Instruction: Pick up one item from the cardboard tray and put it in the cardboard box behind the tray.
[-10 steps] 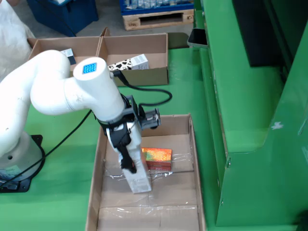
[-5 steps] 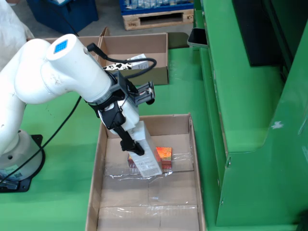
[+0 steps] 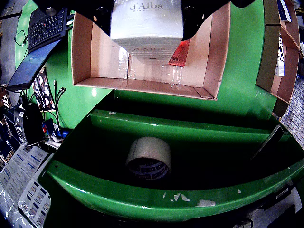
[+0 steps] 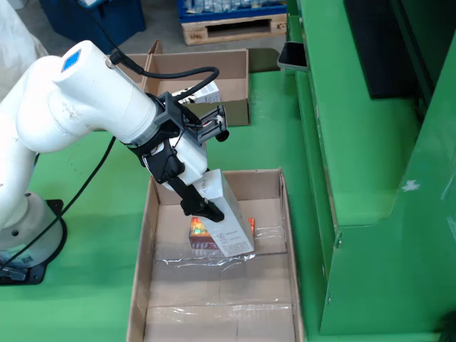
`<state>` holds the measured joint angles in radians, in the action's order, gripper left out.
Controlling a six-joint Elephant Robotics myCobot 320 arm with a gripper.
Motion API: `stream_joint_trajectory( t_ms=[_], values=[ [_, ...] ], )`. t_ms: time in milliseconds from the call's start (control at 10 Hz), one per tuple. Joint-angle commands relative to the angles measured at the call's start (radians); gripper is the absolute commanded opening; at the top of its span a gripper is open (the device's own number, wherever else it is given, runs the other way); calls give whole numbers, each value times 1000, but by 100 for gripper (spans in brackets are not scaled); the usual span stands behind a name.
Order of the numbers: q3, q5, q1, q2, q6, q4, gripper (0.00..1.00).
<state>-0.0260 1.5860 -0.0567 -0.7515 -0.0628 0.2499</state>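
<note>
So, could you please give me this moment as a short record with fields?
arm: white myCobot, reaching over the cardboard tray
gripper: shut on the white box
box label: "d'Alba", read in the wrist view
box state: lifted and tilted above the tray floor
also in tray: a small red item under the box
destination: cardboard box beyond the tray, already holding a white item
other: tape roll on the green shelf, wrist view

White arm (image 4: 85, 100) bent fwd, claw (image 4: 214, 211) angled down, apparently clamped.
</note>
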Motion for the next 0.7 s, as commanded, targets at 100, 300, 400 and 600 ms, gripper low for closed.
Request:
stream_joint_trajectory(
  t_ms=[100,300,400,600],
  values=[
    [26,-9,-8,66,6,-24,0],
    [26,-17,-12,94,8,-72,0],
    [26,-26,-19,135,20,-85,0],
    [26,-42,-29,141,25,-117,0]
  ],
)
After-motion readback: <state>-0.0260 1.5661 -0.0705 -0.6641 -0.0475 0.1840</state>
